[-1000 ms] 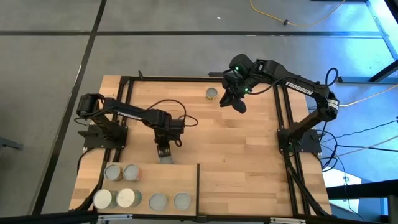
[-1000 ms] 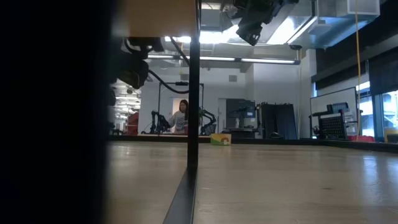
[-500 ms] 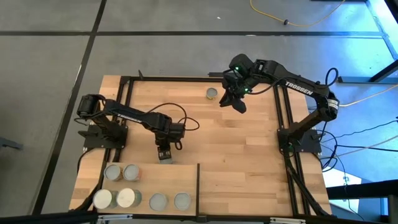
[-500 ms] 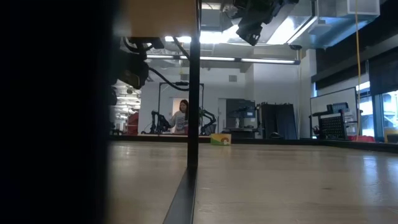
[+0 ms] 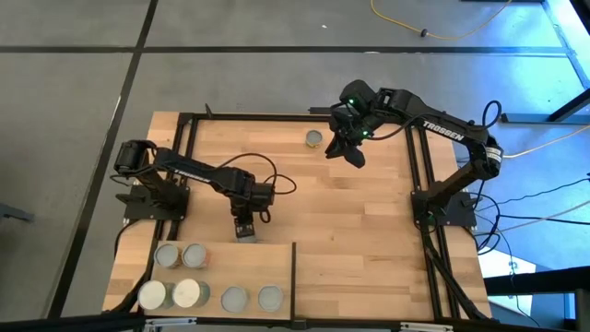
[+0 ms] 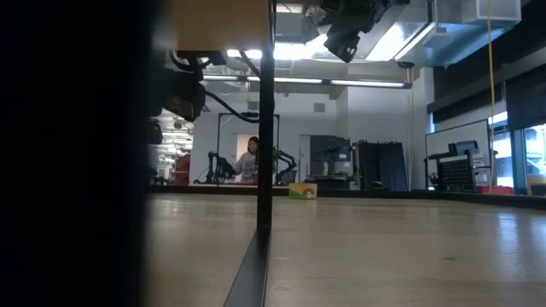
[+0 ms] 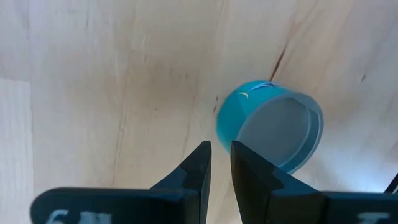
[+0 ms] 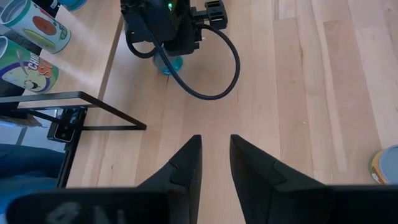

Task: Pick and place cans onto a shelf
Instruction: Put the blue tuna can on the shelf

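the left pincer (image 5: 245, 230) hangs over the surface (image 5: 369, 231) just short of the shelf's back edge, pointing down. in its wrist view its two dark fingers (image 7: 198, 167) stand close together with only a thin slit between them and nothing caught in it. a teal-sided can (image 7: 271, 132) with a grey top stands on the pale wood just beside and slightly ahead of the fingertips, apart from them; from above this can is mostly hidden under the pincer.

beyond the left pincer, toward the near edge of the surface, lies the shelf (image 5: 267, 267), a smooth pale board with a thin black upright (image 5: 293, 277) on its right side. six cans stand on it: a pair (image 5: 181, 255) touching side by side just past the pincer and to its left, then a row along the near edge, two wider whitish-topped ones (image 5: 170, 294) at the left and two grey-topped ones (image 5: 252, 298) nearer the upright.

well apart, across the surface, the right pincer (image 5: 346, 152) is held high, its fingers (image 8: 186, 163) a narrow gap apart and empty. a single can (image 5: 314, 139) stands on the surface just to the left of it, close to the far frame rail.

in the low view, a person (image 6: 251, 159) sits far off in the room behind the surface.
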Tool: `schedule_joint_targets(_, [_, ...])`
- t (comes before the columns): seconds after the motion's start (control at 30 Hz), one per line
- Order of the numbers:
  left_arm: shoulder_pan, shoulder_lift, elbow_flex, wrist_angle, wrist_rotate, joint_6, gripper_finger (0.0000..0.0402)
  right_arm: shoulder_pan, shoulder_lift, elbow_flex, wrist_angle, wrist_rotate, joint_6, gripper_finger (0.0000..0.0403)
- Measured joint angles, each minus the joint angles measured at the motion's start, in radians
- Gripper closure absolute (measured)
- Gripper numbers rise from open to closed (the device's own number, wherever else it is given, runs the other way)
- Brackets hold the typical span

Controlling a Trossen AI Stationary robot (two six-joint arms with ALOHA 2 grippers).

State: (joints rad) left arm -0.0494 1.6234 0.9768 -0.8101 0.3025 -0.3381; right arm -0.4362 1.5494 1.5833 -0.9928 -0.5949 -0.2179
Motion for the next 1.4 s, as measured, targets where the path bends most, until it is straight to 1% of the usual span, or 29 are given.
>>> schedule_joint_targets(0.33, [0.0,0.03,0.001,0.015,0.016,0.0,0.0347,0.0,0.0,0.0,0.0,0.0,0.0,0.0318])
schedule_joint_targets(0.7, [-0.004,0.027,0.001,0.016,0.018,0.001,0.0347,0.0,-0.001,0.0,0.0,0.0,0.0,0.0318])
schedule_joint_targets(0.83, [-0.005,0.027,0.001,0.015,0.034,0.001,0.0347,0.0,-0.001,0.0,0.0,0.0,0.0,0.0318])
schedule_joint_targets(1.03, [-0.032,0.034,0.003,0.014,-0.001,0.011,0.0347,0.0,-0.001,0.0,0.0,0.0,0.0,0.0318])
schedule_joint_targets(1.4, [-0.069,0.065,0.001,0.039,-0.004,-0.001,0.0347,0.0,-0.001,0.0,0.0,0.0,-0.001,0.0318])
